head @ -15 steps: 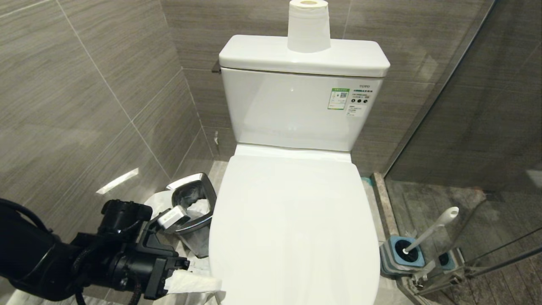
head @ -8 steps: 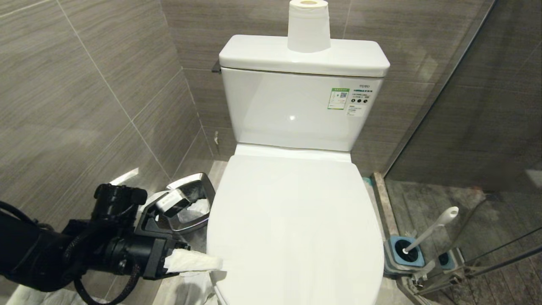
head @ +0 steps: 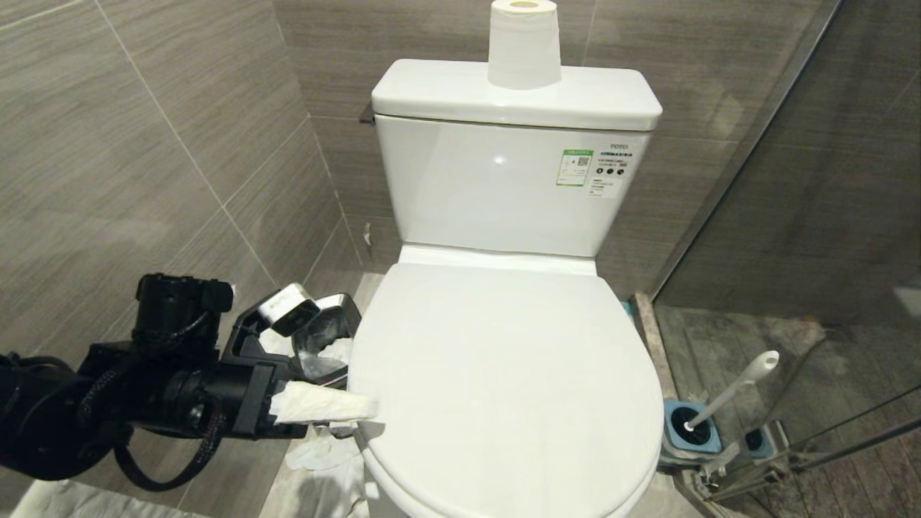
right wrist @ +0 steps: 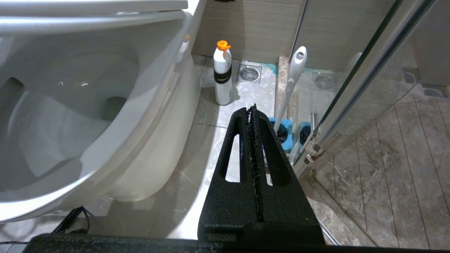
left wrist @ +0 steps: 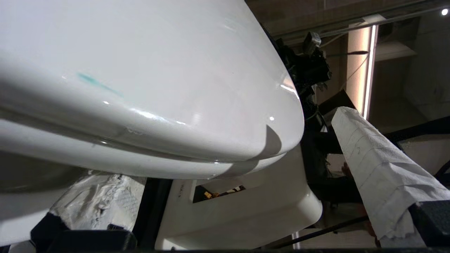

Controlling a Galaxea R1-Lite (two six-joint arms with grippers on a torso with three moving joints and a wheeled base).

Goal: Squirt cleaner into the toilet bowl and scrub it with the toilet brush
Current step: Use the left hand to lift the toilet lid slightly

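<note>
The toilet bowl (head: 504, 381) is covered by its white lid, whose front edge stands slightly raised. My left gripper (head: 345, 410) is open at the lid's left front edge; its fingers (left wrist: 379, 168) are wrapped in white paper, and one lies against the rim. In the left wrist view the lid (left wrist: 140, 52) carries a thin turquoise streak of cleaner (left wrist: 95, 81). The toilet brush (head: 734, 392) leans in its blue-grey holder (head: 691, 432) on the floor at the right. My right gripper (right wrist: 252, 107) is shut and empty, low beside the toilet, with the toilet brush handle (right wrist: 291, 80) just beyond it.
A steel waste bin (head: 327, 338) with paper in it stands between the wall and the toilet. Crumpled paper (head: 324, 453) lies below my left gripper. A paper roll (head: 524, 43) sits on the tank. A white bottle with an orange cap (right wrist: 223, 77) stands on the floor. A glass partition (head: 791, 216) closes the right side.
My left gripper has risen and moved back along the toilet's left side. The lid's front edge has lifted with it and now shows more.
</note>
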